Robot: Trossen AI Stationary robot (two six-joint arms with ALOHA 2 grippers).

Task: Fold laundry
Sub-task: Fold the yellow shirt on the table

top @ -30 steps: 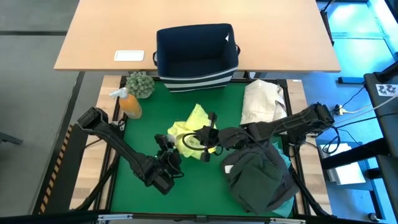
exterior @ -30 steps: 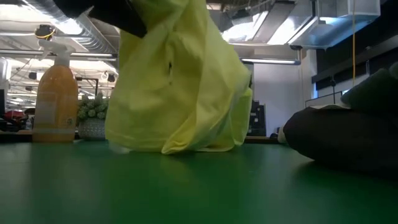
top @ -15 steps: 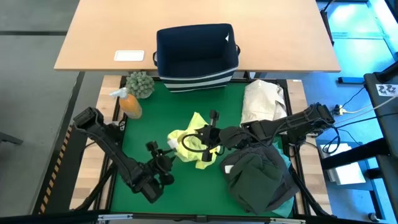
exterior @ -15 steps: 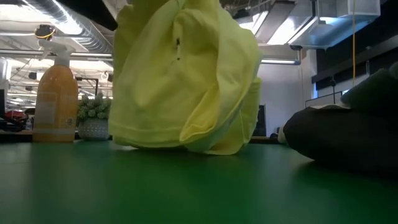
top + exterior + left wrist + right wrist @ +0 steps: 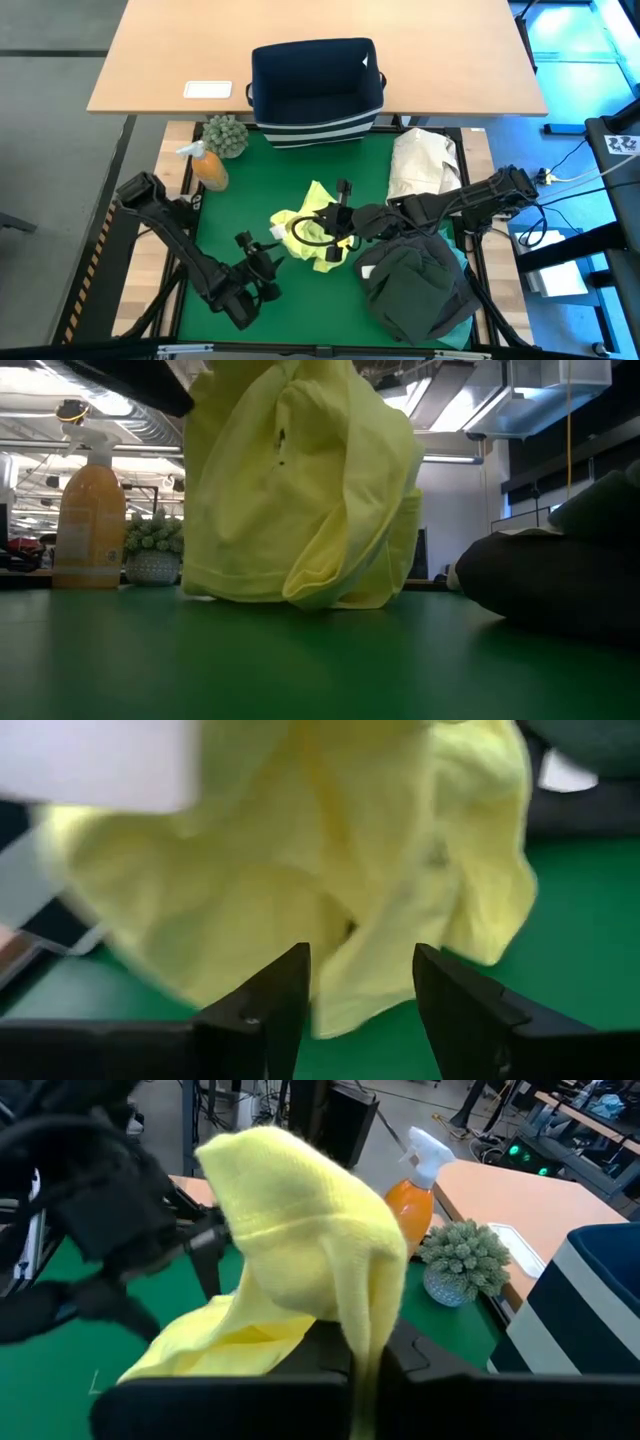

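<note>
Folding has barely begun — the yellow-green shirt (image 5: 312, 225) hangs bunched mid-worktop, pinched in the right tool (image 5: 338, 223). The left tool (image 5: 358, 1005) stands apart just short of its hem, seemingly empty. The dark garments (image 5: 415, 285) lie heaped, unfolded.

A soft, matt yellow-green shirt (image 5: 312, 222) of knit cloth bunches on the smooth green mat (image 5: 240, 195). At twelve o'clock, a navy fabric bin (image 5: 317, 90) sits on pale, smooth wood tabletop (image 5: 450, 60). At ten o'clock stands a glossy orange plastic spray bottle (image 5: 207, 166).
</note>
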